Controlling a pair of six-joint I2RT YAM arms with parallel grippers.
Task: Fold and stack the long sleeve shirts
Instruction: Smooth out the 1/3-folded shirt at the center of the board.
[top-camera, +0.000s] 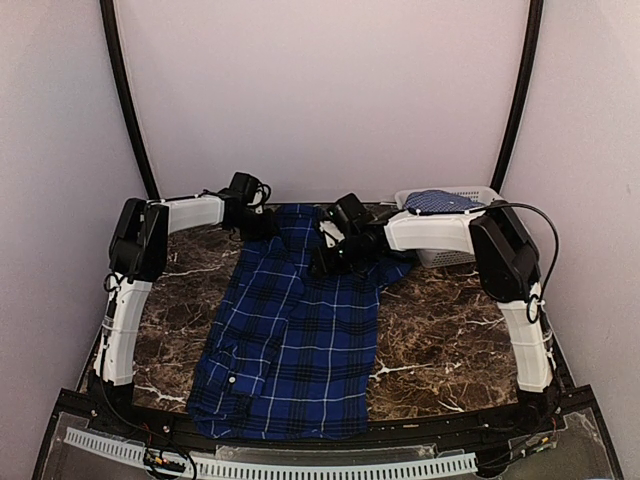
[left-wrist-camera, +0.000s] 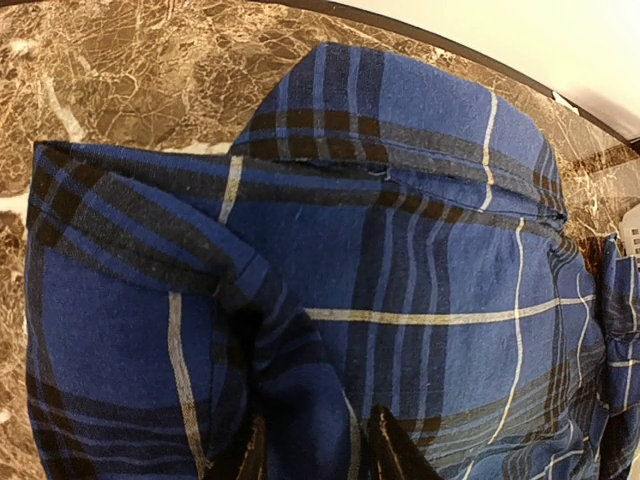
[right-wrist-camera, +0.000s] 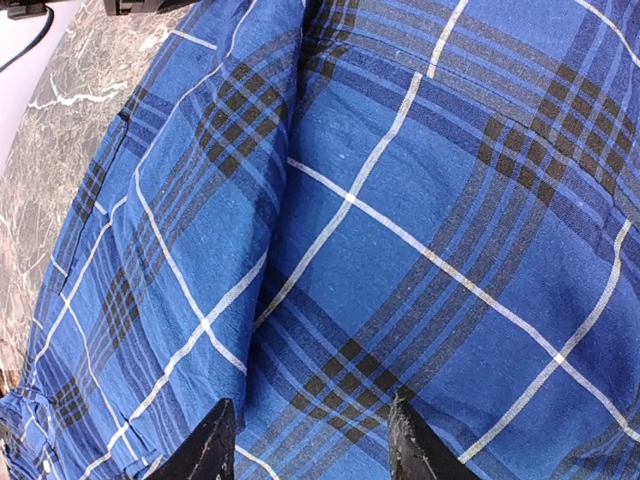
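Centrally, the dark plaid shirt (top-camera: 290, 340) lay lengthwise on the marble table (top-camera: 440, 330), collar end far from me and hem near my bases, so that both far corners sat within reach of my 2 hands. My left hand (left-wrist-camera: 320, 440) was at the far-left shoulder, its fingers (left-wrist-camera: 250, 450) partly closed with a ridge of cloth between them. Creases ran in toward that ridge, so I judged the fabric pinched there, ready for lifting into a fold. My right hand (right-wrist-camera: 310, 440) hung over flat cloth near the middle of the shirt's far part, fingers about half spread and holding nothing. The lighter checked shirt (top-camera: 440, 202) waited in the pale basket (top-camera: 470, 192) at the far right, well apart, unfolded.
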